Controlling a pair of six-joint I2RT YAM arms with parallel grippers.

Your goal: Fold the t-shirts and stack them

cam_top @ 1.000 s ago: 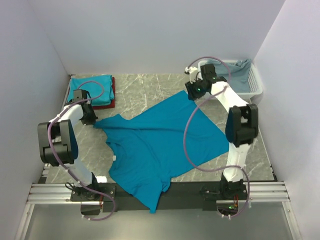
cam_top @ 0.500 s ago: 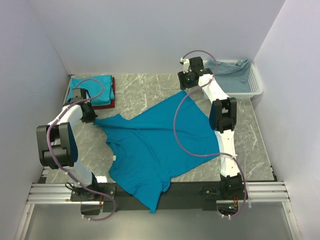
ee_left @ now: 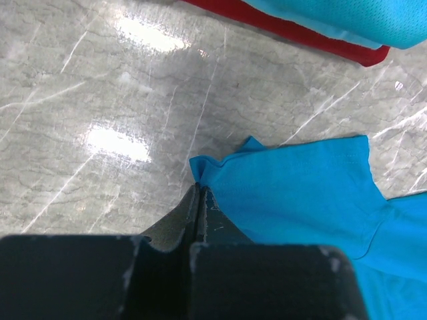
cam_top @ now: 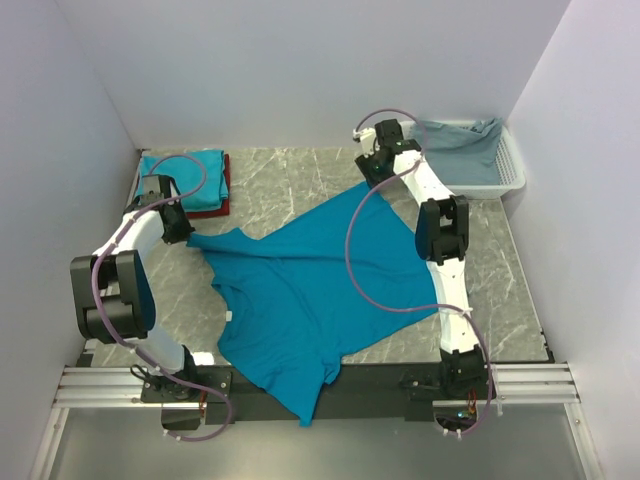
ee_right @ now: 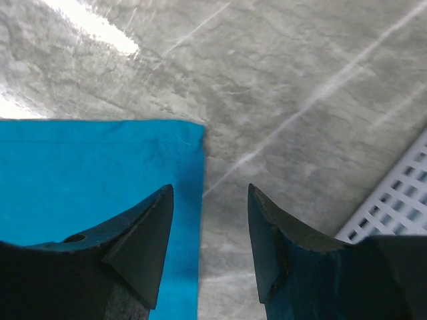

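Note:
A bright teal-blue t-shirt (cam_top: 310, 290) lies spread on the grey marble table, one sleeve hanging over the near edge. My left gripper (cam_top: 186, 236) is shut on the tip of the shirt's left sleeve (ee_left: 280, 187); in the left wrist view the jaws (ee_left: 198, 188) meet at the cloth's edge. My right gripper (cam_top: 372, 175) hangs open over the shirt's far hem corner (ee_right: 100, 173). The cloth's edge runs between the fingers (ee_right: 150, 227), and the gripper (ee_right: 208, 197) holds nothing. A folded teal shirt (cam_top: 183, 168) lies on a dark red one (cam_top: 214, 210) at the back left.
A white lattice basket (cam_top: 508, 170) with grey-blue cloth (cam_top: 462, 140) stands at the back right, its wall showing in the right wrist view (ee_right: 400, 207). Walls close in on the left, back and right. The folded stack's edge shows in the left wrist view (ee_left: 287, 30).
My right arm has stretched out and its gripper has moved left and back, from beside the hem corner to over it. The left gripper and the shirt have hardly moved.

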